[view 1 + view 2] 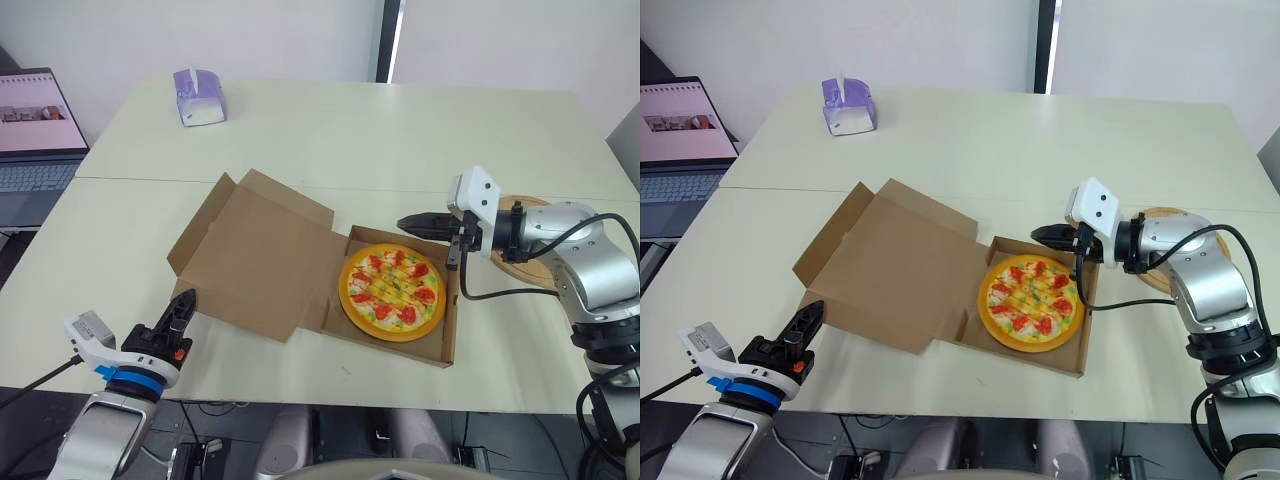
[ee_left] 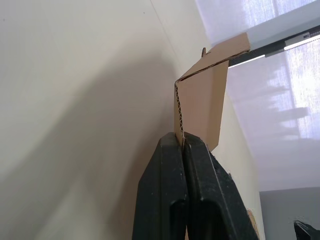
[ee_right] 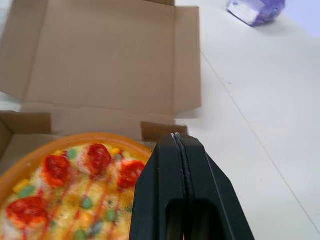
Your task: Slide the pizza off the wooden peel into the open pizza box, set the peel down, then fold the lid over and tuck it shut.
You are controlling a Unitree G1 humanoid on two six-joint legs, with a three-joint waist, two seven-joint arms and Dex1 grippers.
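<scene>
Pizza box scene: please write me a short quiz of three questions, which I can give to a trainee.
1. True or false: the lid of the box is folded shut.
2. The peel lies: A) inside the box; B) on the table, on the robot's right of the box; C) in a gripper.
3. Which is nearer the pizza: the left gripper or the right gripper?
Key: 1 false; 2 B; 3 right gripper.
</scene>
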